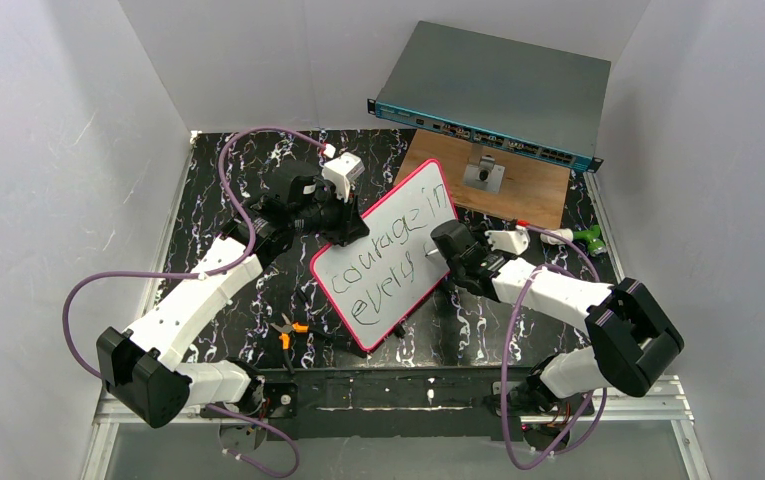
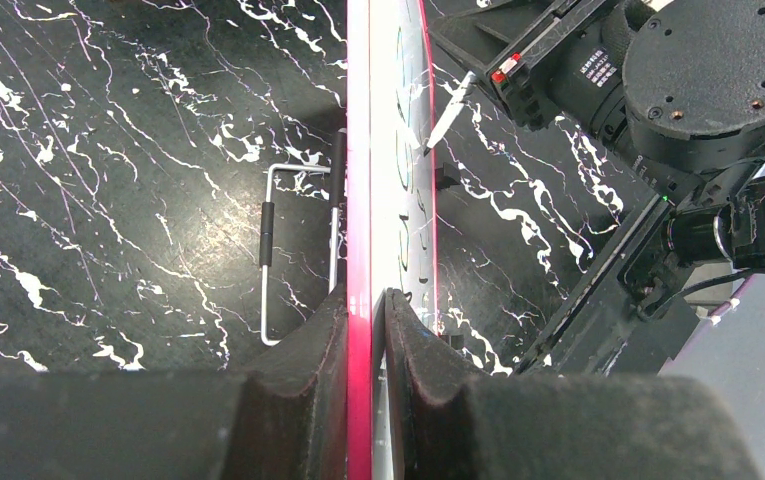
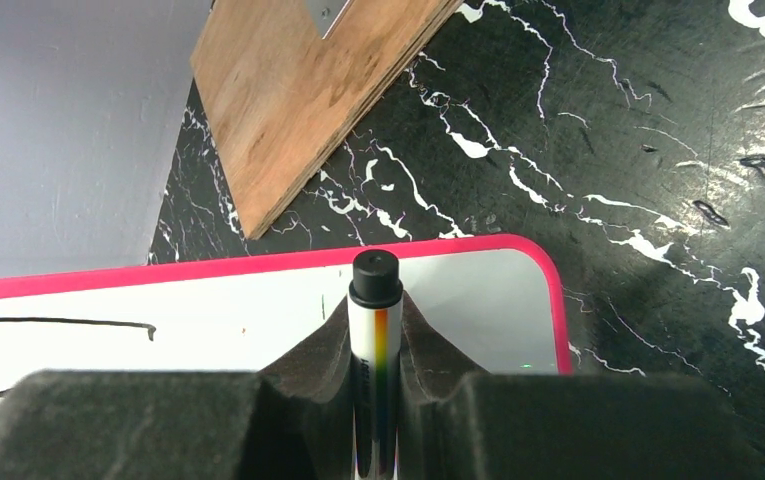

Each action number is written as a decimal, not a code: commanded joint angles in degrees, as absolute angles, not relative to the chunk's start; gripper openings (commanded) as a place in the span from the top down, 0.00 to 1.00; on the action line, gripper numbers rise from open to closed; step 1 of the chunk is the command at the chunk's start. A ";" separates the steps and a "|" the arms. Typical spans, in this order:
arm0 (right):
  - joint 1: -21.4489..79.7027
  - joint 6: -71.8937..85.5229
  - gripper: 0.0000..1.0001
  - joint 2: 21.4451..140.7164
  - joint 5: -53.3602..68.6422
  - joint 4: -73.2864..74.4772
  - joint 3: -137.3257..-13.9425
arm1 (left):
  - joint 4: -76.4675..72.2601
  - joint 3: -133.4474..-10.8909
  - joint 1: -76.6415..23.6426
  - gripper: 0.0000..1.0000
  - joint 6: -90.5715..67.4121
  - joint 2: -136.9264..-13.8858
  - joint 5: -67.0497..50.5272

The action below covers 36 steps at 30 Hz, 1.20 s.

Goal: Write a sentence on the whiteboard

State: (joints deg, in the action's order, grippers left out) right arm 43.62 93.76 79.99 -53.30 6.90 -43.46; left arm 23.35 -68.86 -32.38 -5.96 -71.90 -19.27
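The whiteboard point(image 1: 388, 235), white with a pink-red frame, stands tilted in mid-table. My left gripper point(image 1: 343, 226) is shut on its upper left edge; the left wrist view shows the board edge-on point(image 2: 360, 150) between the pads point(image 2: 368, 300). The sentence point(image 1: 383, 262) runs in two slanted black lines, "courage in" above "every" plus a further stroke. My right gripper point(image 1: 446, 250) is shut on a white marker point(image 3: 375, 330) with a rainbow stripe. The marker's tip point(image 2: 436, 128) meets the board face at the end of the lower line. The board's corner point(image 3: 518, 300) lies to the right of the marker.
A grey-teal network switch point(image 1: 498, 90) rests at the back on a wooden board point(image 1: 533, 190) with a metal bracket point(image 1: 483, 175). Orange-handled pliers point(image 1: 288, 328) lie near the board's lower left. A green tool point(image 1: 586, 237) lies at the right. A wire stand point(image 2: 268, 250) sits behind the whiteboard.
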 commanded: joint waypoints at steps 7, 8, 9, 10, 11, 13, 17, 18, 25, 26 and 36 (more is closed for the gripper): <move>41.74 96.08 0.99 81.09 -57.13 8.16 -46.87 | 25.31 -69.26 -32.30 1.00 -1.92 -70.36 -16.51; 41.42 95.84 0.99 81.24 -57.05 8.17 -46.99 | 25.31 -69.09 -32.26 1.00 -1.97 -70.31 -16.59; 41.16 95.41 0.99 81.36 -57.04 8.17 -47.16 | 25.25 -69.04 -32.26 1.00 -2.01 -70.30 -16.61; 40.87 95.15 0.99 81.50 -57.04 8.17 -47.19 | 25.13 -68.84 -32.26 1.00 -2.11 -70.15 -16.65; 40.68 94.86 0.99 81.58 -57.04 8.22 -47.20 | 25.07 -68.81 -32.26 1.00 -2.19 -70.15 -16.69; 40.52 94.83 0.99 81.91 -56.89 8.62 -47.13 | 25.01 -68.74 -32.26 1.00 -2.15 -70.20 -16.70; 40.52 95.32 0.99 82.29 -56.48 9.57 -46.40 | 24.77 -68.74 -32.26 1.00 -2.13 -70.23 -16.62; 40.52 95.50 0.99 82.27 -56.39 9.85 -46.22 | 24.78 -68.80 -32.27 1.00 -2.15 -70.23 -16.61; 40.93 93.90 0.99 82.45 -55.21 10.43 -44.76 | 24.79 -68.78 -32.26 1.00 -2.08 -70.11 -16.52; 41.14 93.47 0.99 82.68 -54.78 10.38 -44.62 | 24.79 -68.78 -32.27 1.00 -2.15 -70.13 -16.56; 43.16 91.08 0.99 83.48 -53.88 9.09 -45.18 | 24.85 -68.73 -32.26 1.00 -2.02 -69.76 -16.44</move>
